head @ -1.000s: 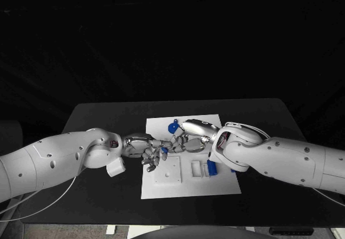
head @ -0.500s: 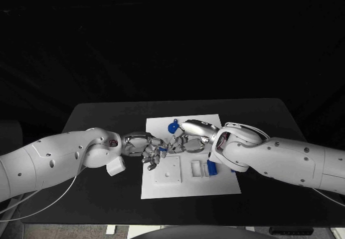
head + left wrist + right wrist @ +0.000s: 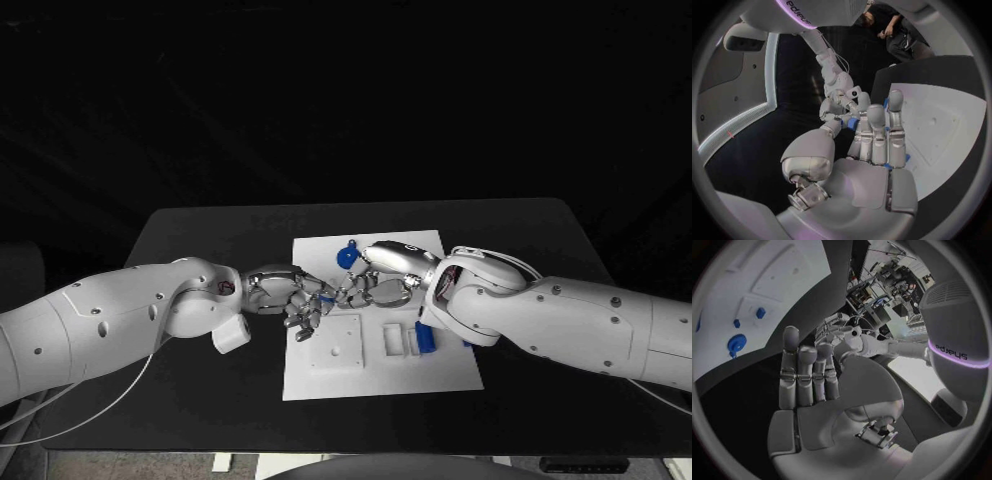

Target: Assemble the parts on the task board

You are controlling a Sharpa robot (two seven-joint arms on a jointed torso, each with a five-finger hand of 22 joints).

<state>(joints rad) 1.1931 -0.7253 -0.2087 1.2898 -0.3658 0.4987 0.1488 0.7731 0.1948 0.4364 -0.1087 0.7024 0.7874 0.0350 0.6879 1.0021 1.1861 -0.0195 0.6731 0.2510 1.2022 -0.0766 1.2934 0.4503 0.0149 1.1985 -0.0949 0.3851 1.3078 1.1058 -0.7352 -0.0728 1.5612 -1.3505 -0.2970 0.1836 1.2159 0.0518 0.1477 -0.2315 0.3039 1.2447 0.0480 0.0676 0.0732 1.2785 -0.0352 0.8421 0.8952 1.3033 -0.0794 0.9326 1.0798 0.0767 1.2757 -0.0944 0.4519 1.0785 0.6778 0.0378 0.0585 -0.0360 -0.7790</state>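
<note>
Left hand (image 3: 293, 296) and right hand (image 3: 378, 283): fingertips meet above the board (image 3: 378, 375), apparently pinching one small blue part (image 3: 330, 298) between them, likely a handover; each hand's share unclear.

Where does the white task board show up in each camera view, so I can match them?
Head view: task board in the picture's middle.
Left wrist view: pale slab beyond the fingers.
Right wrist view: pale slab beyond the fingers.
Shared landmark: the left hand, pinching a blue part.

Black table (image 3: 202, 380) (white task board (image 3: 382, 375) centred)
</note>
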